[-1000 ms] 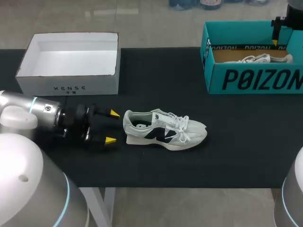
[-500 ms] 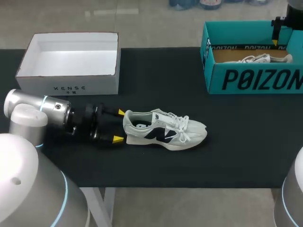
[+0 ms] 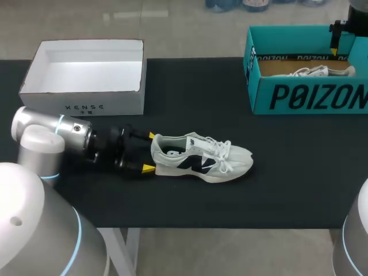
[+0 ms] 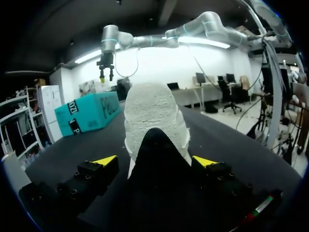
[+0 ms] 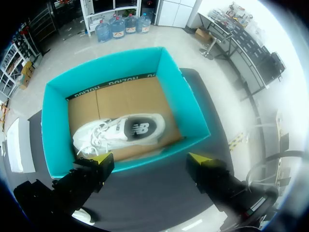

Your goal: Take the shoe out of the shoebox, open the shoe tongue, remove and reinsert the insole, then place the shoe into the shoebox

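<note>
A white sneaker point(image 3: 201, 158) with a dark side mark lies on its sole on the black table, toe pointing right. My left gripper point(image 3: 150, 152) lies low at its heel, open, with one yellow tip on each side of the heel. In the left wrist view the heel point(image 4: 155, 121) stands between the open fingers of the left gripper point(image 4: 155, 162), with small gaps on both sides. The teal shoebox point(image 3: 310, 95) at the back right holds a second white shoe point(image 3: 307, 71). My right gripper point(image 5: 152, 158) hangs open above that teal shoebox point(image 5: 53, 121) and the shoe point(image 5: 120, 133) in it.
An open white box point(image 3: 86, 106) with nothing in it stands at the back left, just behind my left arm. The black table top point(image 3: 195, 92) runs bare between the two boxes and in front of the sneaker.
My left gripper has slid to the right until its fingers flank the sneaker's heel. The sneaker has shifted very slightly to the right. The right arm has not moved.
</note>
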Controlling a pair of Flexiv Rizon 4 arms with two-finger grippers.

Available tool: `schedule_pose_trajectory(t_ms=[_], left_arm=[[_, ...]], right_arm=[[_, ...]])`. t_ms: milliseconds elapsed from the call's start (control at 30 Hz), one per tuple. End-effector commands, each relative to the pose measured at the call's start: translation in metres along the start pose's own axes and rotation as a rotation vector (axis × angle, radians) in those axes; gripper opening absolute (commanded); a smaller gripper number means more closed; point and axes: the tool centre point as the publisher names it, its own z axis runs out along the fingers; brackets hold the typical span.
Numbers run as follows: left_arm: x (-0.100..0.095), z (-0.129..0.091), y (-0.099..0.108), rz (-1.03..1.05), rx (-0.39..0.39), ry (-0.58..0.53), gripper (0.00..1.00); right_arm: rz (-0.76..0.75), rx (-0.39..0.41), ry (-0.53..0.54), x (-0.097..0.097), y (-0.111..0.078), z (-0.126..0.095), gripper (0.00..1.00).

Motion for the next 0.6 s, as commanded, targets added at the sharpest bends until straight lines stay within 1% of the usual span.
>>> schedule_pose_trajectory(t_ms=[33, 300, 600], left_arm=[[0.0009, 0.0093, 0.002, -0.008, 0.0, 0.002, 1.0], [0.0039, 0.008, 0.003, -0.027, 0.01, -0.008, 1.0], [0.009, 0.0042, -0.0006, -0.041, 0.015, -0.009, 1.0]], right_arm=[[0.0, -0.003, 0.001, -0.0005, -0.0011, -0.0001, 1.0], [0.0, -0.003, 0.001, -0.0005, -0.0011, -0.0001, 1.0], [0.0, -0.003, 0.001, -0.0005, -0.0011, -0.0001, 1.0]])
